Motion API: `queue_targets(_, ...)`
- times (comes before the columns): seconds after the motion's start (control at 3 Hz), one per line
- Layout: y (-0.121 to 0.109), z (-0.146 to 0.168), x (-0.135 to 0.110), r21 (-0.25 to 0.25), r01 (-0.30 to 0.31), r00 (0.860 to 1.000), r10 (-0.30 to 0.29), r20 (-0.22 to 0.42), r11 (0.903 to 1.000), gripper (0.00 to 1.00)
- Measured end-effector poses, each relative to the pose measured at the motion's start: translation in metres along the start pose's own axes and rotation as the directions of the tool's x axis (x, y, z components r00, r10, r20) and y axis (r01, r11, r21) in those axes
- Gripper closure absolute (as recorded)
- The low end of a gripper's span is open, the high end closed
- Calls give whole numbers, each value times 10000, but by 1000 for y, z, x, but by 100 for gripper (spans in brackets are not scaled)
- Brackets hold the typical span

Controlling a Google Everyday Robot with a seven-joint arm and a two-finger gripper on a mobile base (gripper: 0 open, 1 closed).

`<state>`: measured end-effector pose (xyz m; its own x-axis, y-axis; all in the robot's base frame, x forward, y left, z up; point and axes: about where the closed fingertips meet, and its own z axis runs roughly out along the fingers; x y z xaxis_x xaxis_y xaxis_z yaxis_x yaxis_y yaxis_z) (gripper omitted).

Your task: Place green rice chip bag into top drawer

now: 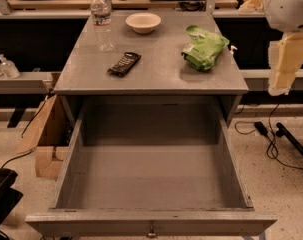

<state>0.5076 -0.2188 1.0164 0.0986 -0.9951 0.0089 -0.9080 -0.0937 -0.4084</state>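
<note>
1. Far left: a black object (2, 194) sits on the floor at the lower corner. A cardboard box (45, 134) stands against the table's left leg. Two small clear bottles (5, 66) stand on a side shelf.
2. Left part of the grey table top (156, 79): a clear water bottle (102, 21) stands upright near the back. A flat black snack packet (124, 64) lies in front of it and a little to the right, apart from it. A white bowl (143, 22) sits at the back middle.
3. The top drawer (66, 169) is pulled far out toward the camera, under the table's front edge. Its grey floor is open to view from wall to wall. The metal knob (151, 232) sits at the middle of the front board.
4. The green rice chip bag (205, 48) lies crumpled on the right half of the table top. It is near the right edge, set back from the front edge, and touches nothing else. Bare board lies between it and the black packet.
5. The gripper (280, 84) hangs pointing down from a white arm housing (290, 6) at upper right. It is outside the table's right edge and to the right of the bag, apart from it, with that edge between them. Nothing is seen in its hold; how far open it is cannot be told.
6. Far right, on the floor: black cables (266, 134) and a black stand leg (293, 144).
</note>
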Motion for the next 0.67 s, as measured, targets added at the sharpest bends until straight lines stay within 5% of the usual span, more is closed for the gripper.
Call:
queue_targets(0.33,-29,1,3,-391,1855,9823,-1863,-181,9819,0)
queue_targets(0.67,-40,-5,0,-171,2895,9570,-2898,-155,9570,0)
